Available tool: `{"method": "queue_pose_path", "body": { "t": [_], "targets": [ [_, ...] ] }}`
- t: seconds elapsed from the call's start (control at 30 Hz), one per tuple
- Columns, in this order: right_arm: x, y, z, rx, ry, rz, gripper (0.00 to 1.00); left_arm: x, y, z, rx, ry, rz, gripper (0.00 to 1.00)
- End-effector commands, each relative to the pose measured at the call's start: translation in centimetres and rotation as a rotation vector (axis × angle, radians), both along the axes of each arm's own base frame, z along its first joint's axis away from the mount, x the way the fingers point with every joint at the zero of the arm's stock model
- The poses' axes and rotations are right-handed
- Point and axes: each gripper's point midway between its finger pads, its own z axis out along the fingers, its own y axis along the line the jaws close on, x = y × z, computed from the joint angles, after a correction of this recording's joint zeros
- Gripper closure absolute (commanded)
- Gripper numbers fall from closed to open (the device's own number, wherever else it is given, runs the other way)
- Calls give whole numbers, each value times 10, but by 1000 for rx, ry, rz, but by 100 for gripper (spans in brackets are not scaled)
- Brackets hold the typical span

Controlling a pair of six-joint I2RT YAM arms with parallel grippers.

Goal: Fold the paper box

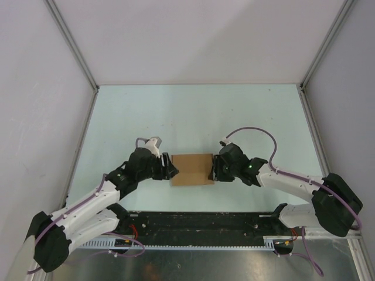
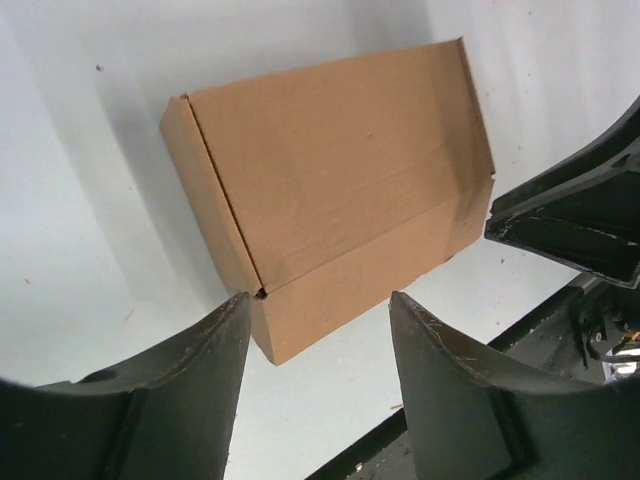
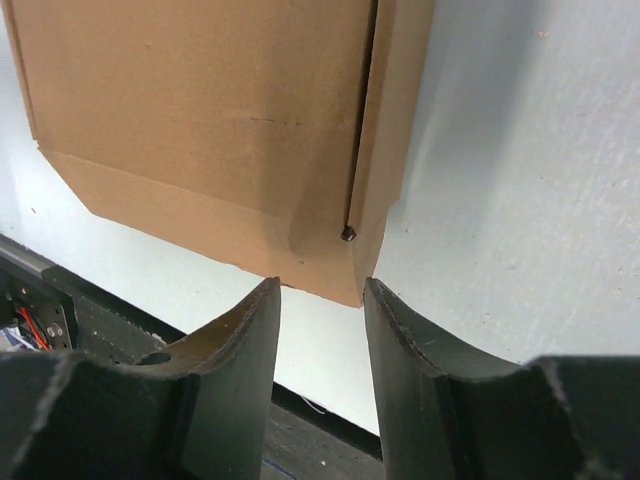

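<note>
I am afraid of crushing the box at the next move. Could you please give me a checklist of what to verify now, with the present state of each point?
1. Box closed, lid lying flat: ok.
2. Box resting flat on the table: ok.
3. Left gripper open, not clamped on the box: ok.
4. Right gripper open, not clamped on the box: ok.
5. Both grippers free of the box corners: cannot tell; the corners sit very near the tips.
6. Side flaps fully tucked in: cannot tell; the seams show a thin slit.
</note>
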Motion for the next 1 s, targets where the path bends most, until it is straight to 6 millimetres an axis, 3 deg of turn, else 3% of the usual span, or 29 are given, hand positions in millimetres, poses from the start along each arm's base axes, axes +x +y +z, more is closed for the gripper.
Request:
{"method": "queue_pose_path", "body": {
  "t": [0.0,0.13,0.3,0.43,0.47,0.5,0.67,0.7,0.83,0.97],
  "targets": [
    [9,-2,15,31,-51,-2,53,9,2,35,8,-70,16,36],
    [12,-8,23,40,-71,-4,44,15,5,63,19,-121,21,34],
    [23,-15,42,93,-108,-25,40,24,6,104,19,-202,24,30],
    [29,-30,48,71,-141,-54,39,39,-3,118,51,-253,-16,32],
    [30,-33,49,65,-147,-64,39,45,-8,107,84,-227,-36,34],
    [31,-38,47,51,-143,-73,39,50,-13,114,91,-249,-58,34],
    [33,-48,43,8,-169,-80,40,71,-43,103,101,-227,-153,40],
    [37,-52,41,-8,-189,-102,40,76,-47,90,123,-195,-160,41],
    [34,-61,33,-12,-192,-110,42,86,-58,73,147,-166,-178,43],
    [30,-65,32,20,-202,-121,43,92,-78,77,157,-232,-244,44]
  ]
}}
